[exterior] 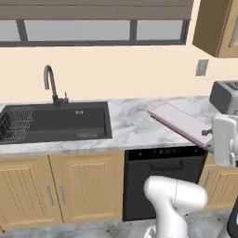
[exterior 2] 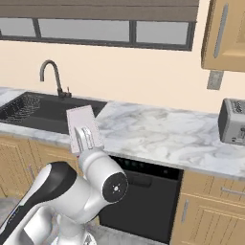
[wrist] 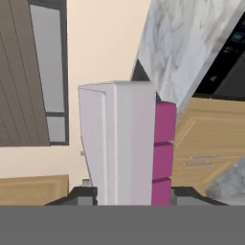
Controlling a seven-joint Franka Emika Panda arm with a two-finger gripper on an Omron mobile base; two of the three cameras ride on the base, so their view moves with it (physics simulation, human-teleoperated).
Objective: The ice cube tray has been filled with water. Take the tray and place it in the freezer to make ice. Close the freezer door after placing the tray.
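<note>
Jaws clamp the ice cube tray [wrist: 125,143] at one short end; rigid, light, water-filled: likely spills unless level.

This is a home kitchen. A marble-patterned counter [exterior: 130,123] runs along a cream wall, with a dark sink [exterior: 60,122] sunk into it, a curved dark faucet [exterior: 50,83] behind and a wire dish rack [exterior: 15,123] inside. Light wooden cabinets [exterior: 60,190] sit below, flanking a black dishwasher [exterior 2: 143,201]. A grey toaster [exterior 2: 233,121] stands on the counter near a wall outlet [exterior 2: 215,79], under a wall cabinet.
</note>
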